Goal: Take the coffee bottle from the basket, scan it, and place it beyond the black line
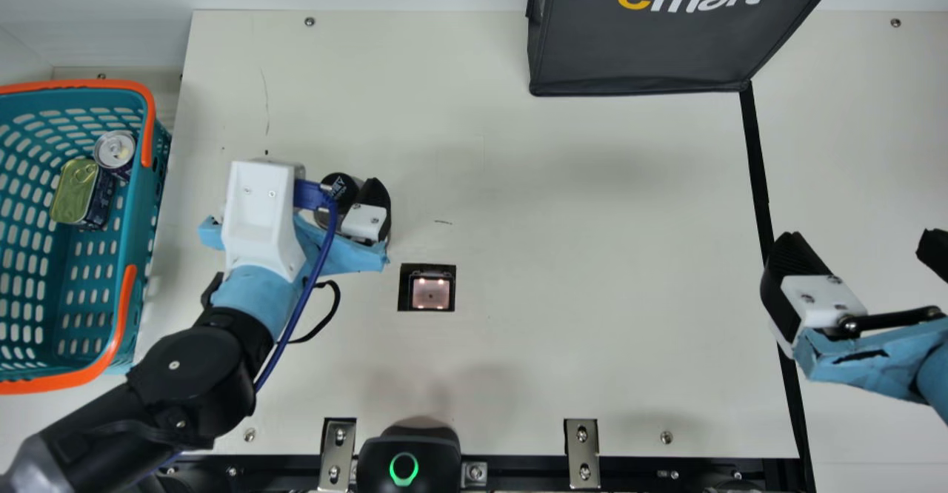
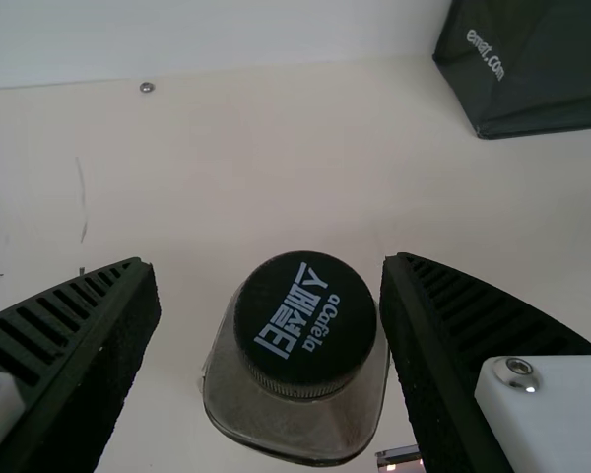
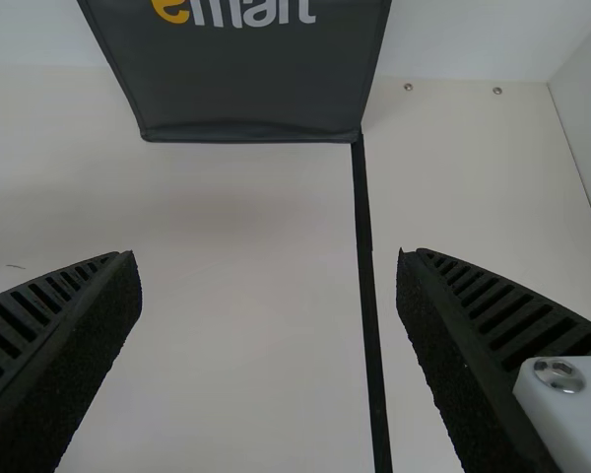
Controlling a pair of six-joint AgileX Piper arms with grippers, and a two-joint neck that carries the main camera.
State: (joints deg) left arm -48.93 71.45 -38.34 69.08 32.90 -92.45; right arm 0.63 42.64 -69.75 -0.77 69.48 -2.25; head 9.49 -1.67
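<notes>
Pointing the left claw (image 1: 370, 208) forward at a slant, spread around the white-lettered cap (image 2: 305, 325) of the coffee bottle (image 2: 286, 424) on the table's (image 1: 592, 256) left, and holding the right claw (image 1: 859, 241) wide open above the black line (image 1: 757, 167).

Smooth plastic basket (image 1: 145, 215), shiny metal can (image 1: 115, 150), matt cloth bag (image 1: 637, 52) (quite dull).

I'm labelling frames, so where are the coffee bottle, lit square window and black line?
Coffee bottle (image 2: 305, 320): left wrist view, its cap.
Lit square window (image 1: 431, 291): main view, its pane.
Black line (image 1: 756, 160): main view, its upper stretch.
</notes>
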